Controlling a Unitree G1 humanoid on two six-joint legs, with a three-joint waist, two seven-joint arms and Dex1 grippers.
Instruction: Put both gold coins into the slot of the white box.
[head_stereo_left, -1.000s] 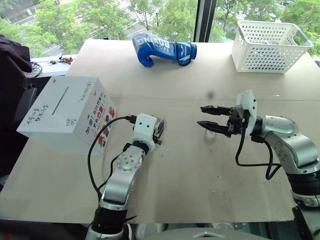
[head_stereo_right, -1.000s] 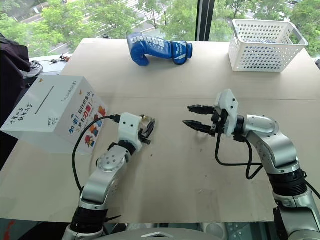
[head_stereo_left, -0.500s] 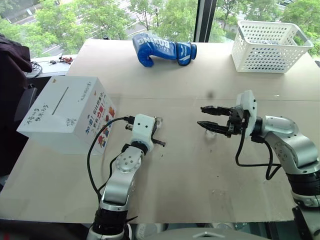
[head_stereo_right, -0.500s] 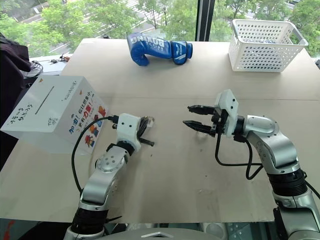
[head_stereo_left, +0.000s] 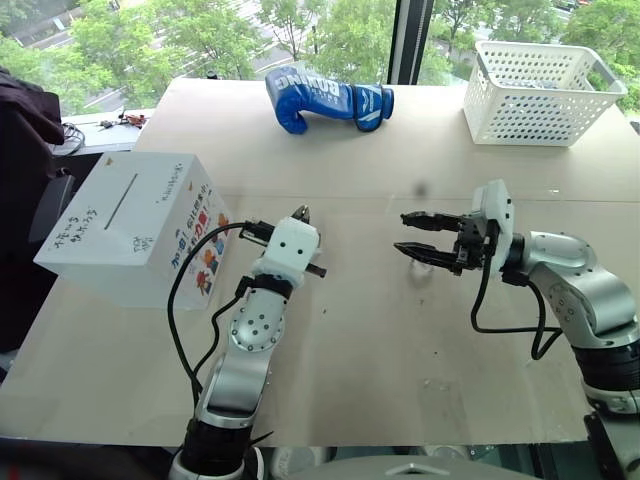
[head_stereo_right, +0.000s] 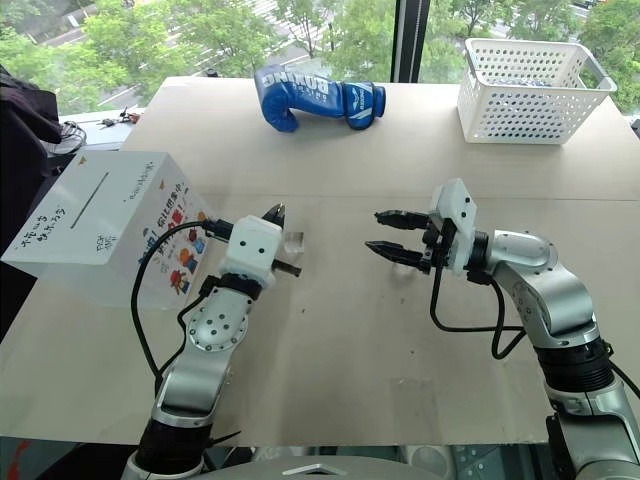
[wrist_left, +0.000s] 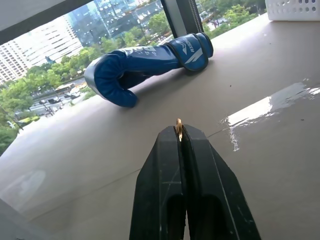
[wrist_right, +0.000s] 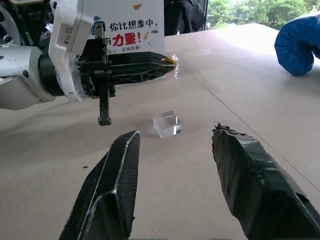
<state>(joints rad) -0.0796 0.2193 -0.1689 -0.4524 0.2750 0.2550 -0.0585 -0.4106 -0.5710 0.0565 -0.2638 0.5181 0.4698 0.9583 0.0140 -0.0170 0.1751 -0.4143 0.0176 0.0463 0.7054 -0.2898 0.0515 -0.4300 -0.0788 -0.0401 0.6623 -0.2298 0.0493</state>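
Left gripper (wrist_left: 179, 131) pinches one small gold coin (wrist_left: 178, 123), lifted clear. Right gripper (wrist_right: 175, 145) stands half-open, empty. Next: carry to the thin dark slot (head_stereo_left: 120, 200) of the white cardboard box (head_stereo_left: 135, 230) at nine o'clock.

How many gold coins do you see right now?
1: a gold coin pinched edge-on at the tips of the left gripper, raised above the table. The second may be hidden.

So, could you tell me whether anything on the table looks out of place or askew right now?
The white cardboard box with cartoon print sits over the table's left edge and stands upright, its slot face level. A blue boxing glove lies on its side at the far edge, unrelated to coins. Nothing looks spilled or damaged.
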